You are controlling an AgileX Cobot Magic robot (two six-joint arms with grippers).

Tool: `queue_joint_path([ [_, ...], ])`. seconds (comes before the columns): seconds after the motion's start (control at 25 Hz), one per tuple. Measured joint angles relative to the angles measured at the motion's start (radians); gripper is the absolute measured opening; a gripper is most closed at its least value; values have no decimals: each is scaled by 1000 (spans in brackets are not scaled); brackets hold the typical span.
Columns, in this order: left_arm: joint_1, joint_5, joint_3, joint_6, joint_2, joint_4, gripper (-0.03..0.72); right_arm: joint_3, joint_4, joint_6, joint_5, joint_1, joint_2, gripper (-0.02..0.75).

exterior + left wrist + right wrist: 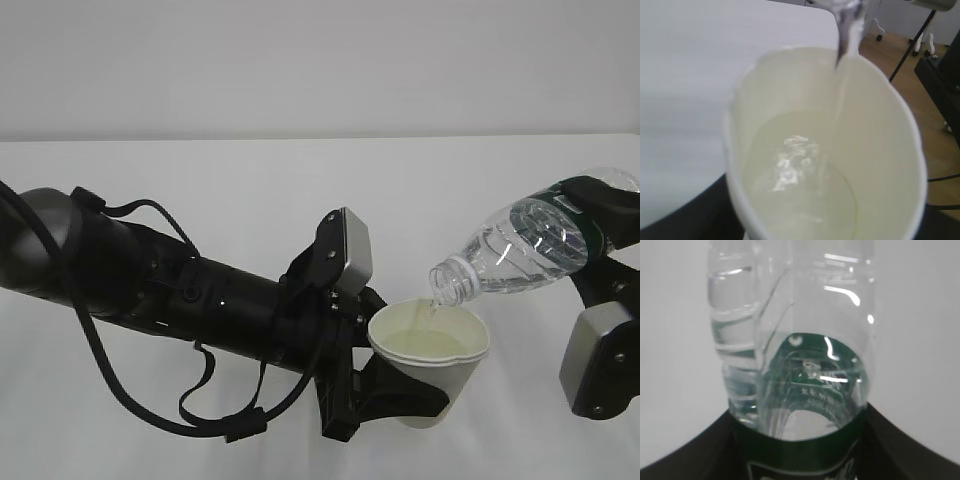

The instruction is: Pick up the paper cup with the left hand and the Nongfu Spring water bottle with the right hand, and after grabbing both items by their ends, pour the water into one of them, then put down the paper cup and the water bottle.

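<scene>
The cream-white paper cup (432, 365) is held above the table, my left gripper (385, 395) shut on its lower part. From the left wrist view I look into the paper cup (875, 150), which holds some water. The clear Nongfu Spring water bottle (520, 250) is tipped mouth-down to the left, its open neck just over the cup's rim. A thin stream of water (842, 80) runs from it into the cup. My right gripper (605, 225) is shut on the bottle's green-labelled end. The bottle (790, 340) fills the right wrist view, black fingers (900, 450) on both sides of it.
A white table (250, 190) spreads under both arms, with a plain pale wall behind. The left arm's thick black body and looped cables (150, 290) lie low across the left half. Beyond the table's edge, the left wrist view shows wooden floor and stand legs (920, 45).
</scene>
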Motion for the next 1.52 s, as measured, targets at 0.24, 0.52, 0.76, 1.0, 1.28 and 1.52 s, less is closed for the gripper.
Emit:
queue_joint_path([
  [0.24, 0, 0, 0, 0, 0, 0, 452, 0, 0, -2, 0, 0, 0, 422],
  [0.52, 0, 0, 0, 0, 0, 0, 452, 0, 0, -4, 0, 0, 0, 421],
  [0.76, 0, 0, 0, 0, 0, 0, 452, 0, 0, -4, 0, 0, 0, 421],
  [1.0, 0, 0, 0, 0, 0, 0, 452, 0, 0, -4, -2, 0, 0, 421],
  [1.28, 0, 0, 0, 0, 0, 0, 452, 0, 0, -4, -2, 0, 0, 421],
  [1.52, 0, 0, 0, 0, 0, 0, 452, 0, 0, -4, -2, 0, 0, 421],
])
